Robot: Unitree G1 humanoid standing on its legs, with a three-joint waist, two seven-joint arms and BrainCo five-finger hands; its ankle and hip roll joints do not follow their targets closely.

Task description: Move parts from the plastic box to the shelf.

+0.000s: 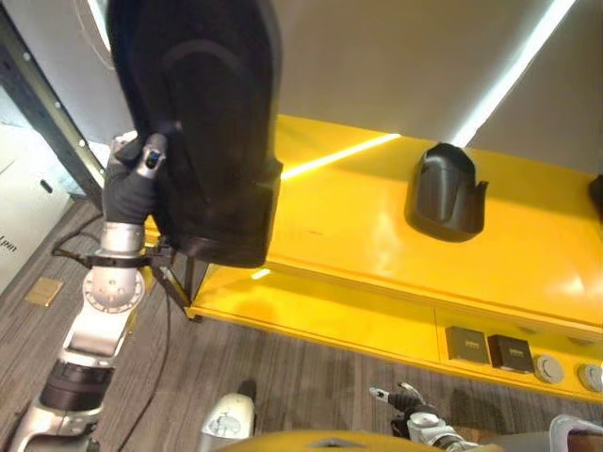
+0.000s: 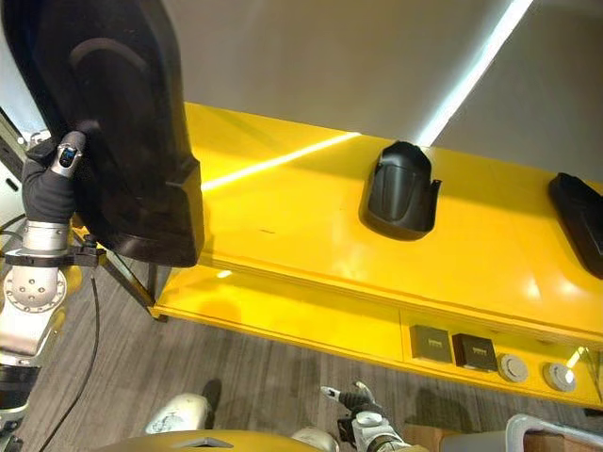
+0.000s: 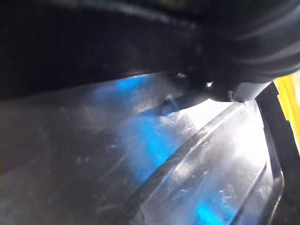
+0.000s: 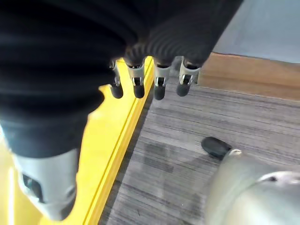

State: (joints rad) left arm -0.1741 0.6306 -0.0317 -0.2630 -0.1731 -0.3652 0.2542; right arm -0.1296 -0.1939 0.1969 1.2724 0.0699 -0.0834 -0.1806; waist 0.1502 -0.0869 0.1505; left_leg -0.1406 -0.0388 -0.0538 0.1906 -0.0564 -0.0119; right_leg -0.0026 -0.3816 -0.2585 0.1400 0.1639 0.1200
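A large black moulded part hangs upright over the left end of the yellow shelf. My left hand is shut on its left edge, thumb on the near face. The left wrist view has the part's glossy inner surface very close. A smaller black hood-shaped part stands on the shelf top, right of centre. Another dark part lies at the shelf's far right. My right hand hangs low beside the shelf's front edge, fingers relaxed and holding nothing.
The shelf's lower tier carries two small dark square blocks and some round grey discs at the right. Grey wood-pattern floor runs before the shelf. A dark metal post stands at the far left.
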